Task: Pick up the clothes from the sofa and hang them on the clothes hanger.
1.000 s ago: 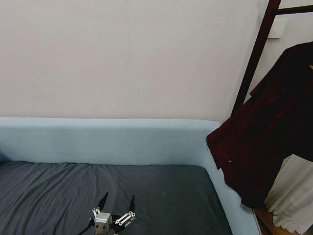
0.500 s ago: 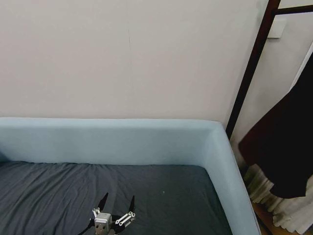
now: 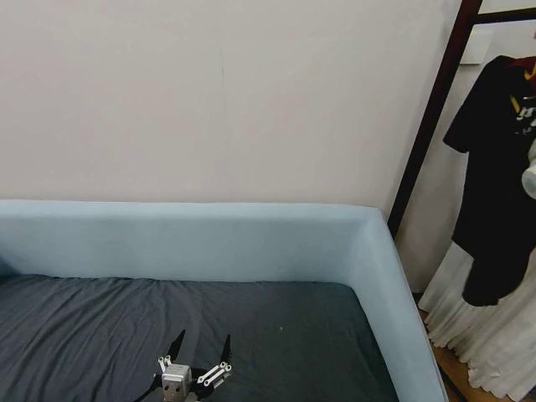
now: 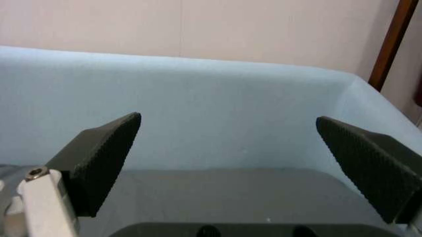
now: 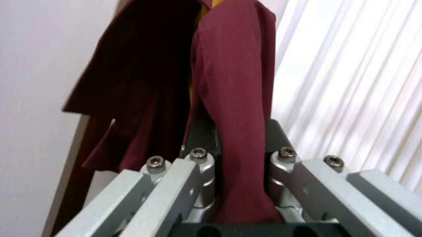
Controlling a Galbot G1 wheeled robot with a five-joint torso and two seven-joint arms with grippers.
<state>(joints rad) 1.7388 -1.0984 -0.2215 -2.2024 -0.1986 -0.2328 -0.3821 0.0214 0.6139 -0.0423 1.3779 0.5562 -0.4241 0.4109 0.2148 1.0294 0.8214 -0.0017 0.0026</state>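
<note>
A dark red shirt (image 3: 492, 201) hangs high at the far right, beside the dark wooden rack pole (image 3: 429, 117). In the right wrist view my right gripper (image 5: 240, 165) is shut on a fold of the shirt (image 5: 231, 98), which rises from between its fingers. A yellow hanger edge (image 5: 206, 4) peeks out at the collar. My left gripper (image 3: 203, 337) hovers low over the sofa's dark grey seat (image 3: 100, 322), open with nothing between its fingers (image 4: 105, 153). The light blue sofa back (image 3: 193, 243) runs across behind it.
The sofa's right armrest (image 3: 389, 301) ends just short of the rack. A white pleated curtain (image 3: 486, 335) hangs behind and below the shirt. Part of my right arm (image 3: 529, 172) shows at the right edge. A plain wall stands behind the sofa.
The shirt has moved up and to the right, away from the sofa's armrest, to hang close by the rack. The left gripper has not moved.
</note>
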